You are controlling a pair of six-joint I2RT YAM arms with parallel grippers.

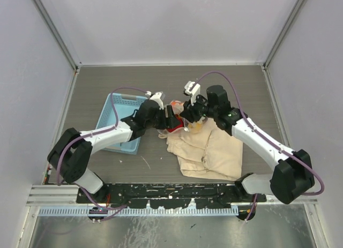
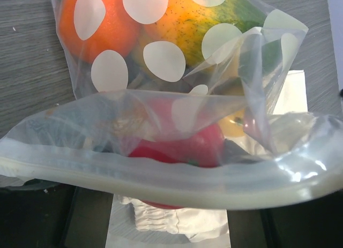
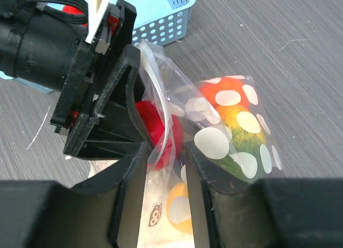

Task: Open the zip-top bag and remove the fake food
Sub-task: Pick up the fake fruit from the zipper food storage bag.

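Observation:
The clear zip-top bag with white spots hangs between my two grippers, over the beige cloth bag. Its zip strip runs straight across the left wrist view. Fake food shows through the film: an orange piece, a yellow-green one and a red one. My left gripper is at the bag's mouth with its fingers apart under the strip. My right gripper has its jaws closing on the bag film beside the red piece. A yellow piece lies below.
A light blue basket stands left of the bag, close behind my left arm. The beige cloth bag lies spread under my right arm. Grey walls close in the table on three sides.

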